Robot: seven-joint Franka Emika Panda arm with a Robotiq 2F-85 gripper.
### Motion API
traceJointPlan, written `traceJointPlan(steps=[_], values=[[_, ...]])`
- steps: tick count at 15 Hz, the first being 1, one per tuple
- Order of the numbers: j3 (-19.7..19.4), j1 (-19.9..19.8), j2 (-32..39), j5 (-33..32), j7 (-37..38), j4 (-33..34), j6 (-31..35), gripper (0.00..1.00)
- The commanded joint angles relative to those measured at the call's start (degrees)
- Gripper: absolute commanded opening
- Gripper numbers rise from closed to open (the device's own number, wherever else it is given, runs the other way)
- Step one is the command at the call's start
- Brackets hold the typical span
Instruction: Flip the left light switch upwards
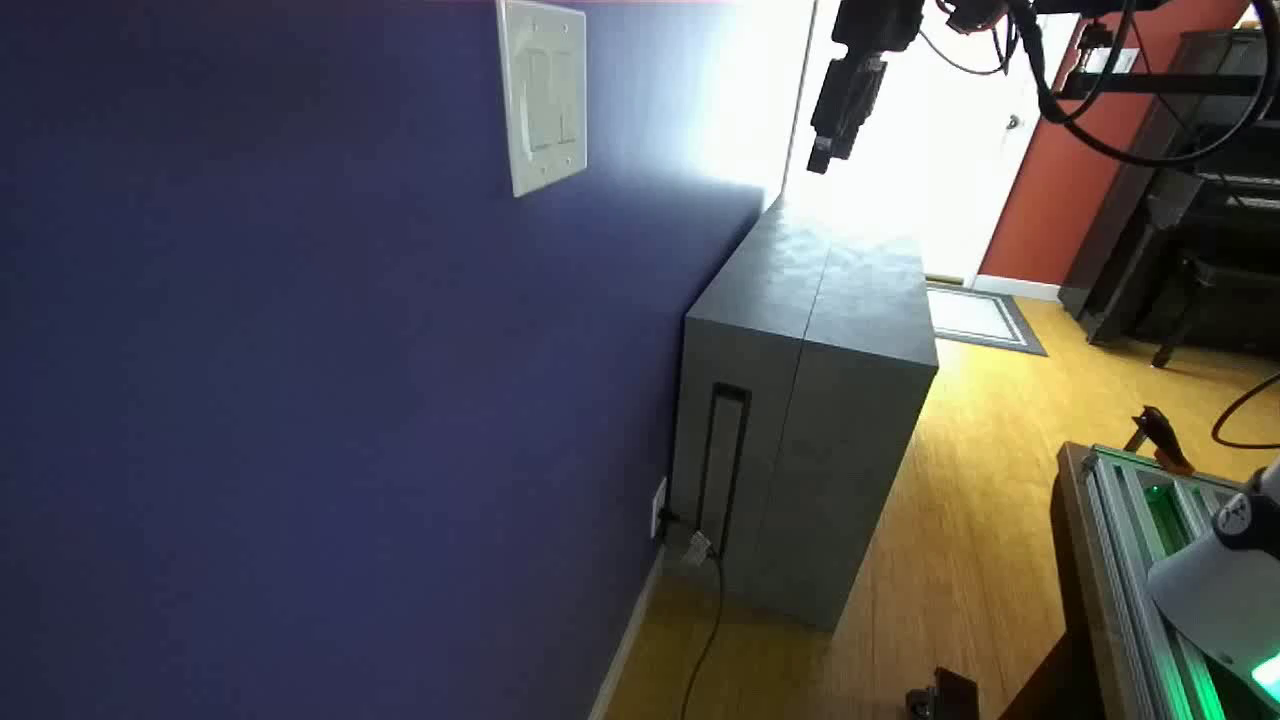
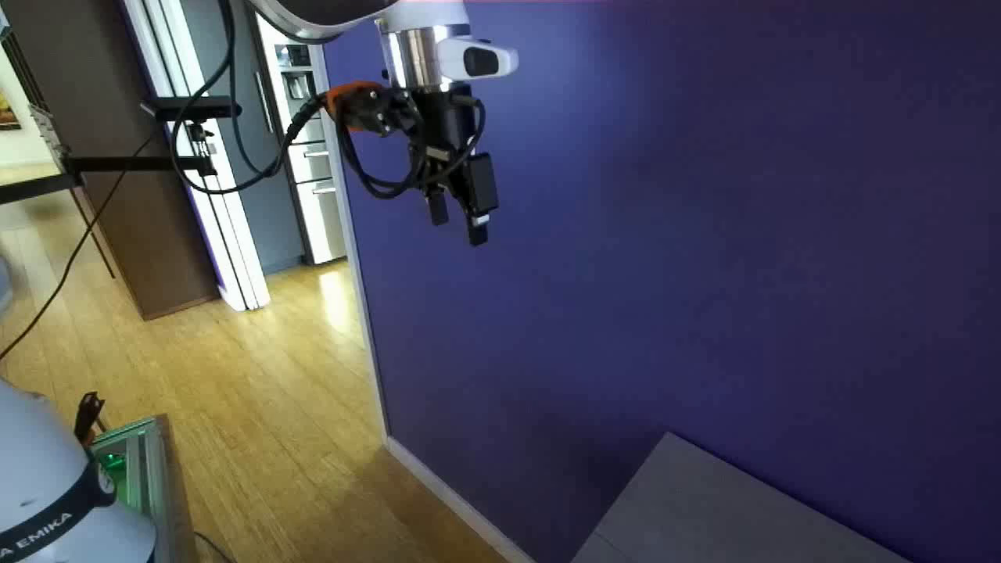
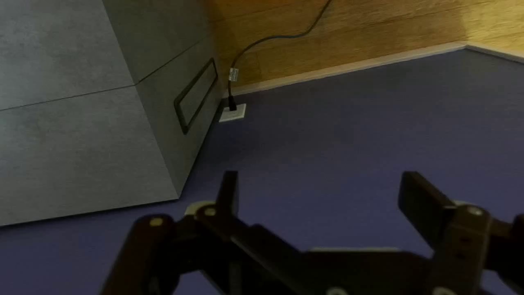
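Observation:
A white light switch plate (image 1: 516, 100) with two tall rockers is on the blue wall at the top of an exterior view. The left rocker (image 1: 539, 100) is beside the right rocker (image 1: 566, 95); how each is tilted is too small to tell. The plate is out of view in the wrist view. My gripper (image 3: 320, 175) is open with nothing between its fingers, pointing down. It also shows in both exterior views (image 1: 822, 158) (image 2: 458, 228), apart from the plate and above the grey cabinet's level in one picture.
The grey cabinet (image 1: 815, 285) stands against the blue wall (image 2: 704, 234) below the arm. A cord is plugged into a wall outlet (image 3: 233, 112) beside it. The robot's base stands on a metal-framed table (image 1: 1130, 540). Cables loop from the wrist (image 2: 270, 168).

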Motion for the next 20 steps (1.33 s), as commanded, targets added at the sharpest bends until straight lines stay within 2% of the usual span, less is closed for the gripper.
traceJointPlan(steps=[1,10,20], values=[[0.17,-0.20,0.03,0.08,-0.08,0.13,-0.16,1.00],[0.17,-0.20,0.04,0.09,-0.08,0.13,-0.16,1.00],[2.28,9.57,-0.38,22.34,-1.94,5.87,9.31,1.00]])
